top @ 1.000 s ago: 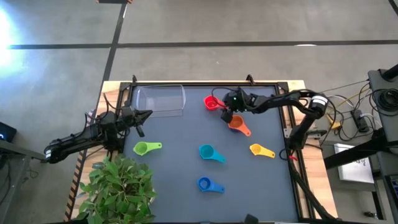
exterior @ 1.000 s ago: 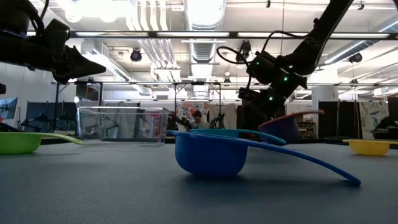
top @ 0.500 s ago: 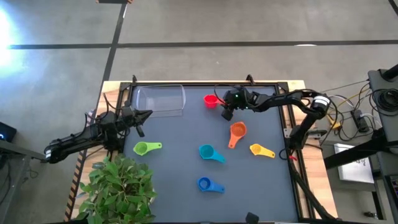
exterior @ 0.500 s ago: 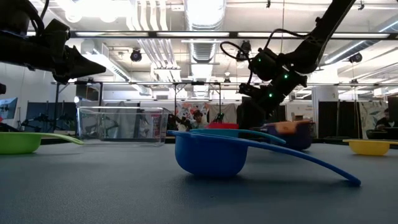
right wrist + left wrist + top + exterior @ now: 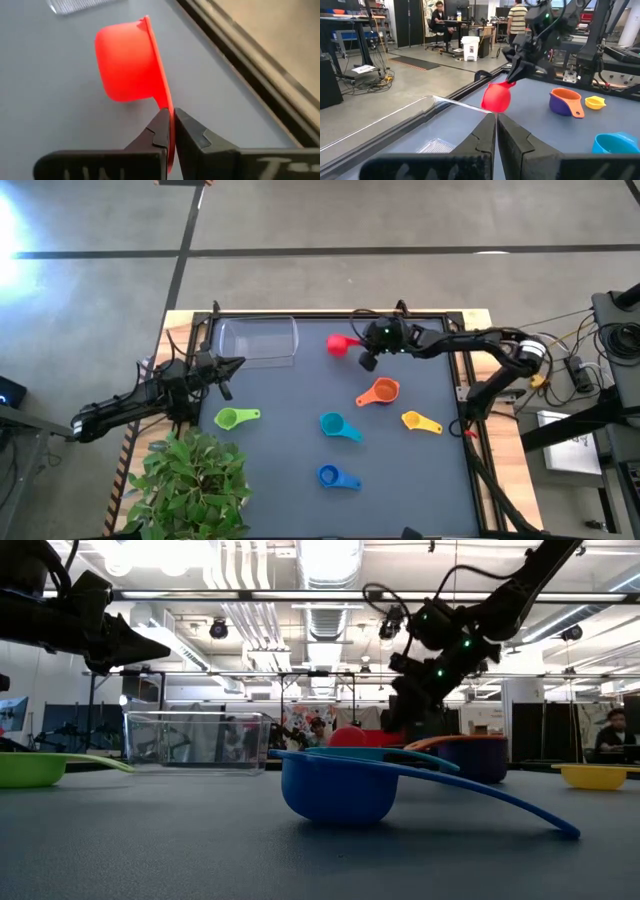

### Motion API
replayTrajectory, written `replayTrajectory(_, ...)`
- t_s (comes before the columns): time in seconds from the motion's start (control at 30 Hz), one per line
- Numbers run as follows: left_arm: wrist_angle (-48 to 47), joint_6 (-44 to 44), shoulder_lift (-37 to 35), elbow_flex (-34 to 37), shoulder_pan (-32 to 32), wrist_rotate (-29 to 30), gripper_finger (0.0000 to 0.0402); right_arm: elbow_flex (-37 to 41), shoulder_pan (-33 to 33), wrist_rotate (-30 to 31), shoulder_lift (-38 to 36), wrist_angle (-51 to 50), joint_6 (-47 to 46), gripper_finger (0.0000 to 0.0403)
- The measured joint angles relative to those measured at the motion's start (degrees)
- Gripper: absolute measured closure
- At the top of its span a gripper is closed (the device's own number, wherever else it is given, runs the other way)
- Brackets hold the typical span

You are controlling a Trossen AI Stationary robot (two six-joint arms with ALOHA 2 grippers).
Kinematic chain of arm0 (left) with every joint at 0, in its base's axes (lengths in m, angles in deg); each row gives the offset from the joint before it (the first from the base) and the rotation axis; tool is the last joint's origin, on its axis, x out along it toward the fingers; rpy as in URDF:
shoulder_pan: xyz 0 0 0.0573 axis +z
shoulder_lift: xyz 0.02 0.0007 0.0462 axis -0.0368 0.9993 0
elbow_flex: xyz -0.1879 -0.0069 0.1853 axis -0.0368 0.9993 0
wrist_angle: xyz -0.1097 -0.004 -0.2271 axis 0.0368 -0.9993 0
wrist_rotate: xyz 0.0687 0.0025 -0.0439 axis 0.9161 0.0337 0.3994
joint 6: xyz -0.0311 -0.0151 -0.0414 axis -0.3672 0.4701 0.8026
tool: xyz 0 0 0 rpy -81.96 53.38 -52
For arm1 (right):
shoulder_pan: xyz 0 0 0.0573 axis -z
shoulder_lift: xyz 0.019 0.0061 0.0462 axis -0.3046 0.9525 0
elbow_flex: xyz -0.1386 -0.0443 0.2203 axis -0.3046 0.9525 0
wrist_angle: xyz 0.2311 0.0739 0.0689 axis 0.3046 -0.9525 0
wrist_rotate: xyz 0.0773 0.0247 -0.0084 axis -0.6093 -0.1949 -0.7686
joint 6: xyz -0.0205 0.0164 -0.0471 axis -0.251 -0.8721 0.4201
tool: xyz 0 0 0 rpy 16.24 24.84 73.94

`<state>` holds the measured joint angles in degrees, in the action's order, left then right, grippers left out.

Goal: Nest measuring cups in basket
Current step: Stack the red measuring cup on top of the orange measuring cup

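Observation:
My right gripper (image 5: 358,346) (image 5: 171,125) is shut on the red cup (image 5: 338,343) (image 5: 496,97), held just right of the clear basket (image 5: 258,340) at the table's far side. The orange cup (image 5: 381,391) rests on the mat; in the left wrist view it sits inside a purple cup (image 5: 561,104). Green (image 5: 233,418), teal (image 5: 336,425), yellow (image 5: 418,420) and blue (image 5: 334,475) cups lie on their bottoms nearer the front. My left gripper (image 5: 236,365) (image 5: 496,135) waits shut at the left, level, with nothing in it. My right gripper pinches the red cup's flat handle (image 5: 165,102) between its two fingers, a little way out from the bowl. The fingers come from the table's right, slanting down, along the handle. The cup is tipped on its side with its rim upright and hangs off the mat.
A potted plant (image 5: 190,480) stands at the near left corner. A dark raised frame (image 5: 330,315) runs along the table's far edge. People move about in the room beyond the table. Bare mat lies between the basket and the green cup.
My right gripper has shut on the red cup's handle and risen. The red cup has come off the mat and tipped onto its side. The orange cup has settled flat, and its handle has swung toward the left.

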<state>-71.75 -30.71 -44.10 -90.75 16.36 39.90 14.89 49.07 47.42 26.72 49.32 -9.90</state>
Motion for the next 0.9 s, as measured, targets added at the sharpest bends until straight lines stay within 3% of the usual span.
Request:
replayTrajectory(0.23, -0.01, 0.00, 0.02, 0.01, 0.00, -0.01, 0.0402, 0.00, -2.52, 0.54, -9.86, -7.42, -1.60, 0.0394)
replayTrajectory(0.57, 0.00, 0.00, 0.02, 0.00, 0.01, -0.01, 0.0402, 0.00, -13.32, 14.75, -23.75, -24.53, -3.74, 0.0394)
replayTrajectory(0.9, 0.00, 0.00, 0.02, 0.00, 0.00, -0.01, 0.0402, 0.02, -22.86, 24.10, -29.82, -31.85, -6.12, 0.0394)
